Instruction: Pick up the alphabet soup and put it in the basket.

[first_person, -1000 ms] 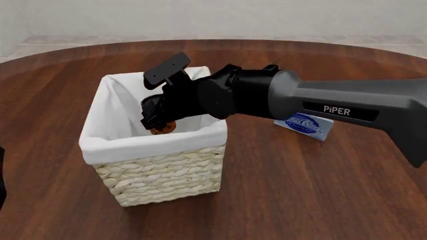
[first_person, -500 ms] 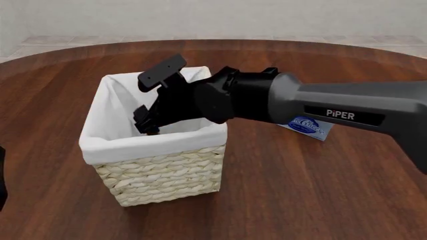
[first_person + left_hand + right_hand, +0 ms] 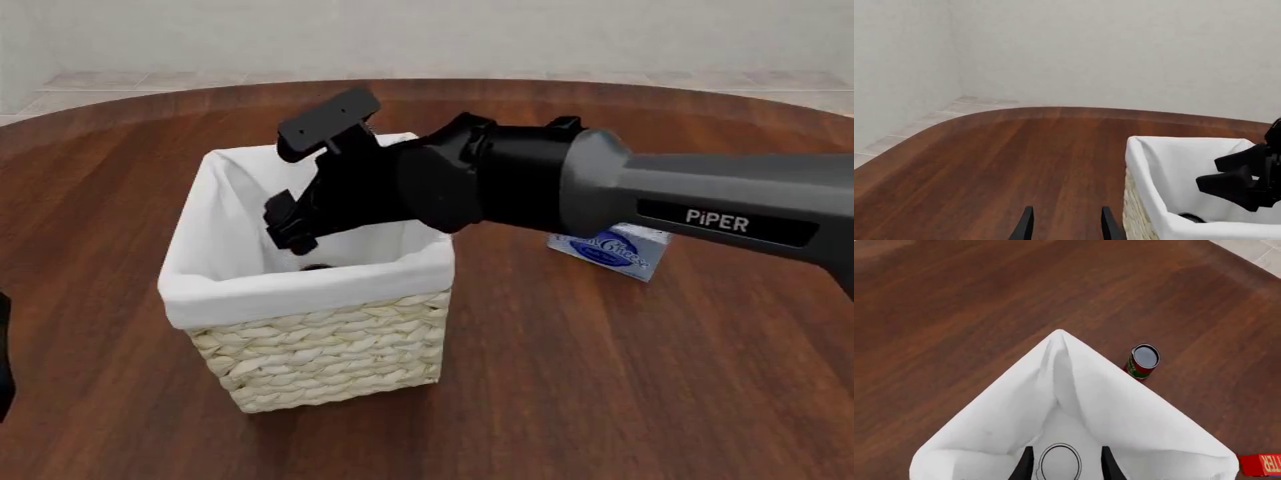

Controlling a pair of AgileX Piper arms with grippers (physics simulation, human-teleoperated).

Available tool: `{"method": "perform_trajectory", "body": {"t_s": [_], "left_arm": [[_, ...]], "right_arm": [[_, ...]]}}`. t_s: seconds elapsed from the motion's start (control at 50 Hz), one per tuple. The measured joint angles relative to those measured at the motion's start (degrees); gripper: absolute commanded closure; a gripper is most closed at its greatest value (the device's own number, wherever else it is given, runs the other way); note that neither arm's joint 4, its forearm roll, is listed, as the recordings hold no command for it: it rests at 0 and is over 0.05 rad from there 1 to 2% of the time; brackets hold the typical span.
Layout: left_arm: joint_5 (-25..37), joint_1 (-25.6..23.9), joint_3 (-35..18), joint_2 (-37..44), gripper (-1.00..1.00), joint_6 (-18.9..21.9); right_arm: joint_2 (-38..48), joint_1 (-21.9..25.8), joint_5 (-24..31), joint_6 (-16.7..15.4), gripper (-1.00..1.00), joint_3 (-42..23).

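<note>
alphabet soup (image 3: 1059,462) inside basket (image 3: 314,340)

Front view: alphabet soup (image 3: 316,267) mostly hidden inside basket (image 3: 320,355); only a dark sliver of its top showed behind the near liner edge. Right gripper (image 3: 291,228) fingertips were not separable from the black wrist body; jaw spacing unreadable there. Cream cheese box (image 3: 617,252) was partly covered by the right arm, label too small to read.

Right wrist view: can label was not visible, only the silver top; finger bases were cut by frame edge. Orange-red box (image 3: 1261,465) was cropped at the frame edge.

Left wrist view: left gripper (image 3: 1066,225) was cropped by frame edge.
</note>
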Motion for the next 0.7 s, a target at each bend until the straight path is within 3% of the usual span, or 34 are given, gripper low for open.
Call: {"method": "perform_trajectory", "body": {"t_s": [0.7], "left_arm": [[0.3,-0.7,-0.4,0.0,-1.00,0.3]], "right_arm": [[-13.7,2.2,-0.9,1.5,-1.00,6.5]]}}
